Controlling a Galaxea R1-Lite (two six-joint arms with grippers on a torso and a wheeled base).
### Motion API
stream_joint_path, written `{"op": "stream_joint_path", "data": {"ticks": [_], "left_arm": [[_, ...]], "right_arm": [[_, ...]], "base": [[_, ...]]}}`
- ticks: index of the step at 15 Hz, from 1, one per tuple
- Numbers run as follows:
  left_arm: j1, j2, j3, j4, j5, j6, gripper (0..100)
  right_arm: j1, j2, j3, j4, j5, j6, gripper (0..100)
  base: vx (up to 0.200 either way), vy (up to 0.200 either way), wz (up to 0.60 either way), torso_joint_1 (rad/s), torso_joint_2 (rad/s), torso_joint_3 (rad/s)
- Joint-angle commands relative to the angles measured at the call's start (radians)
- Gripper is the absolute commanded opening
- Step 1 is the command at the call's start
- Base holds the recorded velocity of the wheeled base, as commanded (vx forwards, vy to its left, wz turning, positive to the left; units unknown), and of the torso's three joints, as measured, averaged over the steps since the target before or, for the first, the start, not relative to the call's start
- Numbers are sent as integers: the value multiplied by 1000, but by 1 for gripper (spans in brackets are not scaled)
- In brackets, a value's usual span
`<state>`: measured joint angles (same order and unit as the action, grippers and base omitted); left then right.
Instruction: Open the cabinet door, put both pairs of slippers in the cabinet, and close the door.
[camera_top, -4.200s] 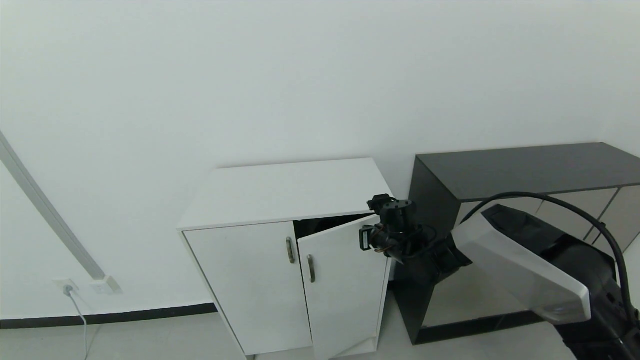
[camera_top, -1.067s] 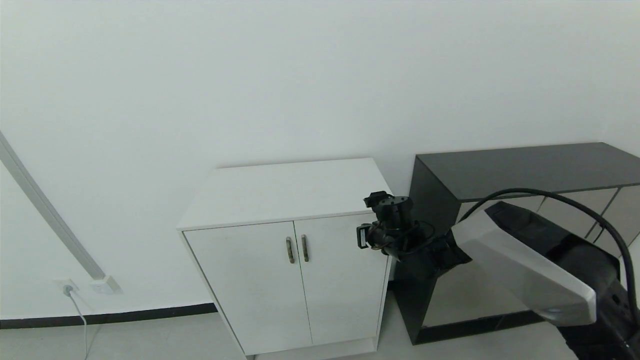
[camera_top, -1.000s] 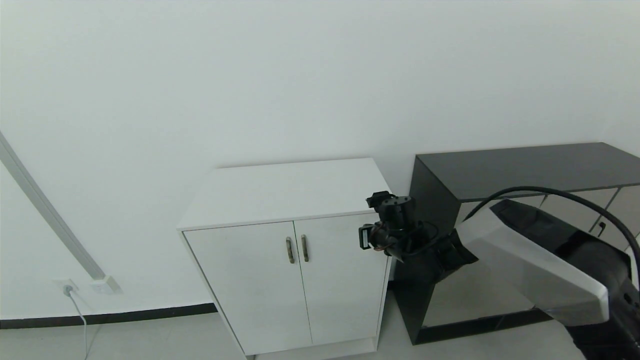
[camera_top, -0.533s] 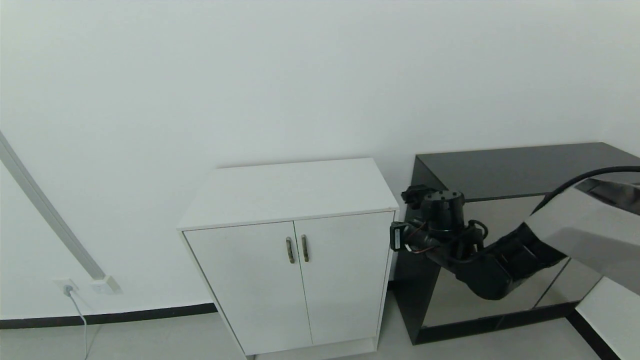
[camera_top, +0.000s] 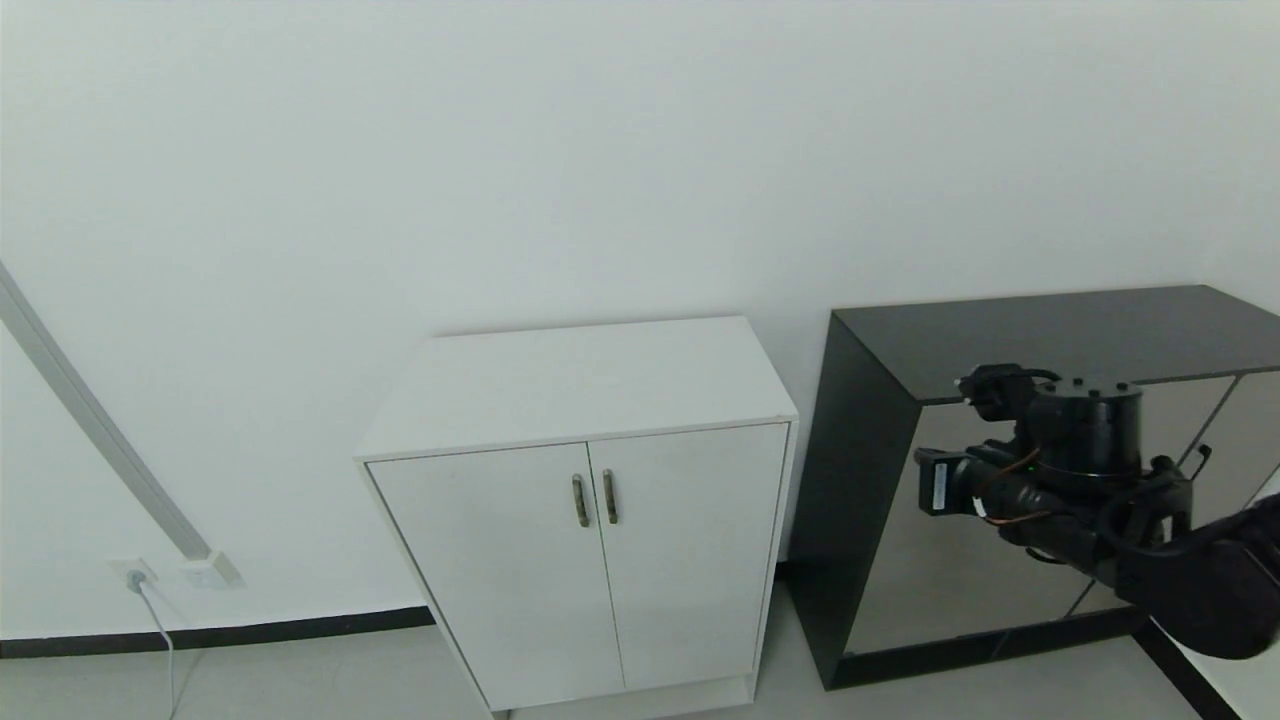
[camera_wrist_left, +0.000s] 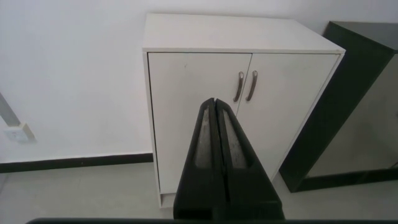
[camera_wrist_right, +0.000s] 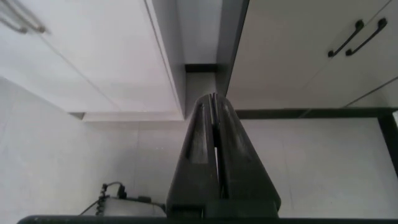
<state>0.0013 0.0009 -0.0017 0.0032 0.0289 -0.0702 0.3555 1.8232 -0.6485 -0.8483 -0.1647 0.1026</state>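
Since the white cabinet (camera_top: 575, 385) stands by the wall (camera_top: 600, 150) with both doors (camera_top: 690, 560) flush closed, next to the black sideboard (camera_top: 1050, 335), I'd say the job's basically done: just pull back clear without bumping the handles (camera_top: 609, 496). Right gripper (camera_wrist_right: 215, 99), pinched together and empty, points at the gap between the two units; left gripper (camera_wrist_left: 215, 102) likewise, facing the doors.

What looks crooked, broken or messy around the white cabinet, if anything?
Nothing stands out. The white cabinet stands straight against the wall, both doors are shut flush, and the two handles sit upright side by side. The black cabinet beside it looks undamaged.
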Motion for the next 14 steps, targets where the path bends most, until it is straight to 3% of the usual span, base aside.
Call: {"op": "stream_joint_path", "data": {"ticks": [1, 8, 14], "left_arm": [[0, -1, 0, 0, 0, 0, 0], [0, -1, 0, 0, 0, 0, 0], [0, -1, 0, 0, 0, 0, 0]], "right_arm": [[-55, -131, 99, 0, 4, -24, 0], [-73, -390, 418, 0, 28, -34, 0], [-73, -544, 598, 2, 51, -30, 0]], "base": [[0, 0, 0, 0, 0, 0], [0, 0, 0, 0, 0, 0], [0, 0, 0, 0, 0, 0]]}}
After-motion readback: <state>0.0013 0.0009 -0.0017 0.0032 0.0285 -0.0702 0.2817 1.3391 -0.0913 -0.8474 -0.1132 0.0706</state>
